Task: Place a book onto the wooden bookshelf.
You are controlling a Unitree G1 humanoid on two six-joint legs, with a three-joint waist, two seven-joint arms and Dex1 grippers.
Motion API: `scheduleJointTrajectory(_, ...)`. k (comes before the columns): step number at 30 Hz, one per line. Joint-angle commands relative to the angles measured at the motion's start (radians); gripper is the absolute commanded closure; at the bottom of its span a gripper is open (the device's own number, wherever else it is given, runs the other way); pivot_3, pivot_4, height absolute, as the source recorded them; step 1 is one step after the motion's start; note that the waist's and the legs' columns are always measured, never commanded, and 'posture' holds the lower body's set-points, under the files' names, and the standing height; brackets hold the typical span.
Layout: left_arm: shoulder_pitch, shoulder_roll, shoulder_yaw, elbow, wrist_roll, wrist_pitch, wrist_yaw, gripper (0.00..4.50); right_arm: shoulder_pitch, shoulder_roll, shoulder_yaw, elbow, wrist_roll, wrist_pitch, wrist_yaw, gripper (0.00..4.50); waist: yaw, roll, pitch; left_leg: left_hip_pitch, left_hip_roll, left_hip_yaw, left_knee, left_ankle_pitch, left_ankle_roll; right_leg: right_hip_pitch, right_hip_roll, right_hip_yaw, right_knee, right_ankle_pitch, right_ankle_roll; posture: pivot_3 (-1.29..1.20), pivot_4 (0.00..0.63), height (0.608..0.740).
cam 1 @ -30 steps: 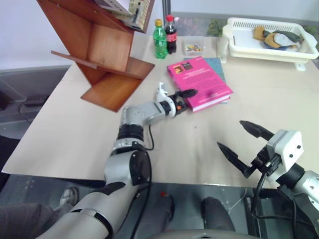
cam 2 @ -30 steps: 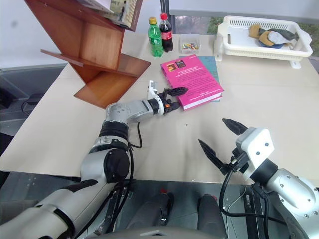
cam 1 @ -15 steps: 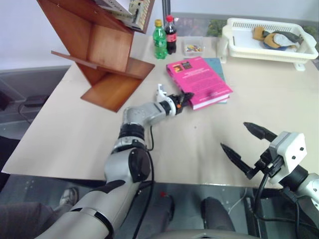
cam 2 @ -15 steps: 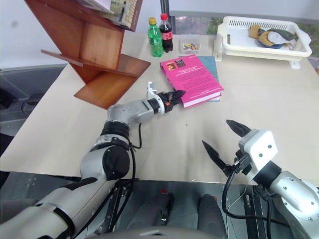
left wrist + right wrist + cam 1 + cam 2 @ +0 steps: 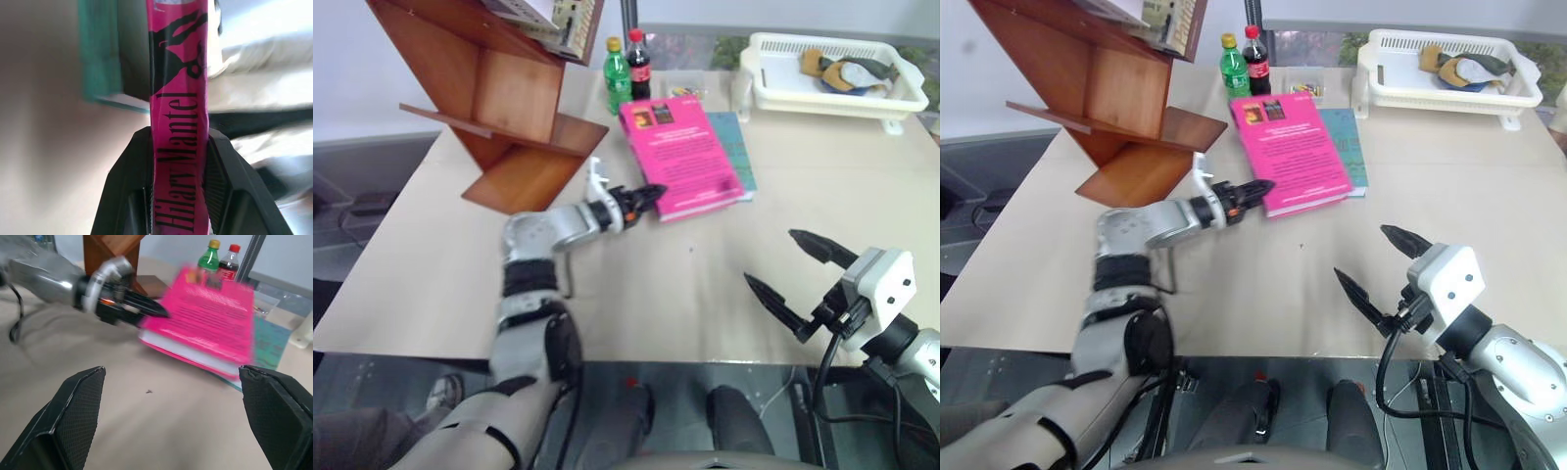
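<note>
Pinching the book (image 5: 683,156) by its near spine corner, the left tool (image 5: 641,198) has it tilted above the tabletop (image 5: 431,255), mid-tabletop; the wooden bookshelf (image 5: 499,108) lies toward the far-left corner (close by). Right tool (image 5: 800,274) hangs spread, empty, farther off.

Left gripper (image 5: 641,197) clamped on the book (image 5: 682,155) spine, arm stretched toward bench middle. Right gripper (image 5: 793,274) hangs over the near bench edge, fingers spread wide.
</note>
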Motion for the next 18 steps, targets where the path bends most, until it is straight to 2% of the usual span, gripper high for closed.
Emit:
scheduleJointTrajectory(1, 0.051, 0.137, -0.152, -0.325, 0.087, -0.204, -0.251, 3.57, -0.028, -0.014, -0.022, 0.012, 0.017, -0.019, 0.031, 0.00, 0.007, 0.000, 0.000, 0.000, 0.000, 0.000, 0.000, 0.000, 0.000, 0.000, 0.000, 0.000, 0.000, 0.000, 0.000, 0.00, 0.150, 0.740)
scheduleJointTrajectory(3, 0.111, 0.256, -0.234, -0.422, 0.197, -0.395, -0.428, 3.57, -0.045, -0.018, -0.024, 0.032, 0.023, -0.024, 0.049, 0.00, 0.011, 0.000, 0.000, 0.001, 0.000, 0.000, 0.000, 0.000, 0.000, 0.001, 0.000, 0.000, -0.001, 0.000, 0.000, 0.00, 0.150, 0.740)
scheduleJointTrajectory(5, 0.161, 0.359, -0.286, -0.441, 0.296, -0.608, -0.611, 3.57, -0.065, -0.023, -0.025, 0.055, 0.030, -0.029, 0.069, 0.00, 0.011, 0.001, -0.001, 0.002, 0.000, 0.002, -0.001, 0.000, 0.000, 0.002, -0.001, 0.001, -0.001, 0.001, -0.001, 0.00, 0.150, 0.740)
scheduleJointTrajectory(9, 0.167, 0.436, -0.252, -0.343, 0.428, -1.030, -0.805, 3.57, -0.105, -0.033, -0.017, 0.106, 0.029, -0.044, 0.111, 0.00, 0.024, 0.001, 0.000, 0.003, 0.001, 0.001, -0.002, -0.003, 0.004, 0.002, 0.000, 0.000, -0.002, 0.001, -0.002, 0.00, 0.150, 0.740)
scheduleJointTrajectory(13, 0.100, 0.509, -0.198, -0.134, 0.545, -1.410, -0.881, 3.57, -0.148, -0.033, -0.004, 0.143, 0.030, -0.056, 0.139, 0.00, 0.025, 0.001, 0.000, 0.003, 0.001, 0.000, -0.002, -0.003, 0.004, 0.002, -0.001, -0.001, -0.003, 0.001, -0.002, 0.00, 0.150, 0.740)
scheduleJointTrajectory(18, -0.114, 0.686, -0.162, 0.257, 0.611, -1.873, -1.042, 3.57, -0.209, -0.033, 0.014, 0.167, 0.058, -0.050, 0.172, 0.00, 0.020, -0.003, 0.002, 0.000, 0.001, -0.001, -0.002, -0.003, 0.004, 0.000, 0.000, -0.002, -0.005, 0.001, -0.002, 0.00, 0.150, 0.740)
